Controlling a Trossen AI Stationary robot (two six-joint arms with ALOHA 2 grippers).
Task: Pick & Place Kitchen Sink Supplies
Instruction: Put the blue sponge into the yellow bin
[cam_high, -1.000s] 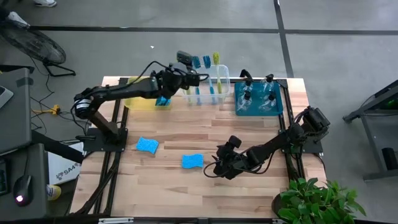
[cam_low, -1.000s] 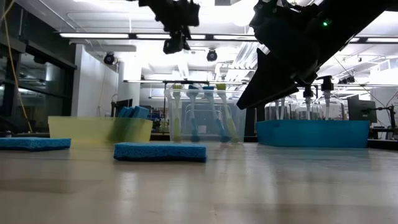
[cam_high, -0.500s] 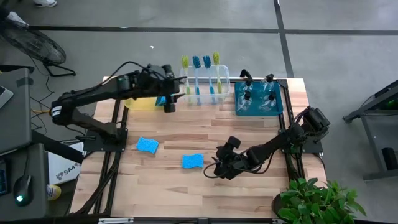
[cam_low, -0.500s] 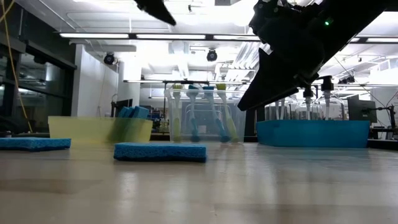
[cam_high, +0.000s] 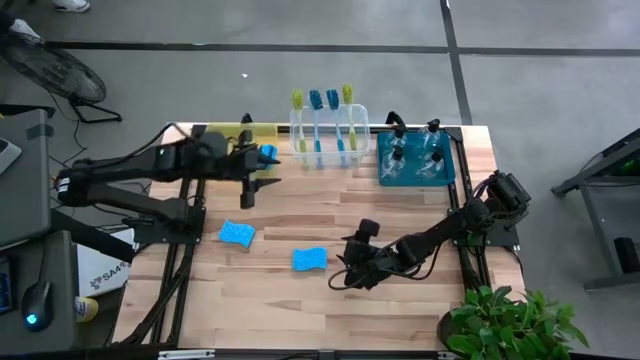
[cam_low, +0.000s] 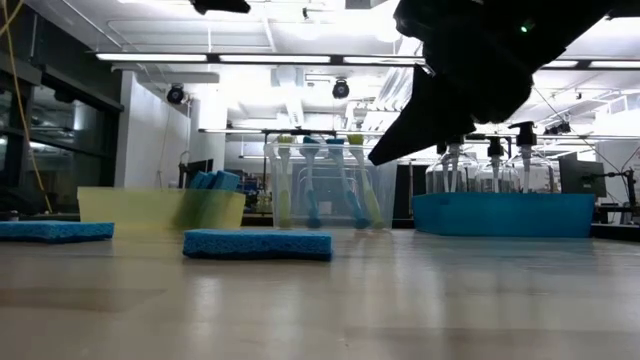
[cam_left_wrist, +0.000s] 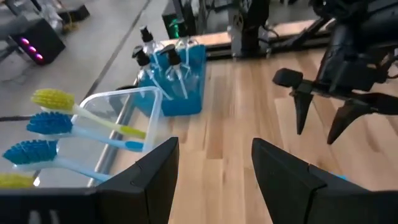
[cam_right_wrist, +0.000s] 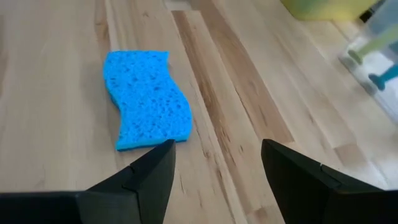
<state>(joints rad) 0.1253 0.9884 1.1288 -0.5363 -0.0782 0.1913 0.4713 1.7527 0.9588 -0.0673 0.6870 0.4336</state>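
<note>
Two blue sponges lie flat on the wooden table: one (cam_high: 237, 233) at the left, one (cam_high: 309, 259) near the middle, also in the right wrist view (cam_right_wrist: 146, 99). My right gripper (cam_high: 343, 272) stands open just right of the middle sponge, low over the table, not touching it. My left gripper (cam_high: 257, 186) hangs open and empty in the air near the yellow bin (cam_high: 228, 131), which holds a blue sponge (cam_high: 267, 152). Brushes (cam_high: 322, 100) stand in the clear bin (cam_high: 358, 140). Spray bottles (cam_high: 412, 150) stand in the teal bin (cam_high: 384, 172).
The three bins stand in a row along the table's far edge. A potted plant (cam_high: 510, 320) stands by the near right corner. Bare wood lies between the two sponges and the bins.
My left gripper has drawn back from over the bins toward the table's near left, staying high, and has rolled about its own axis. My right gripper has rolled a little in place. The sponges have not moved.
</note>
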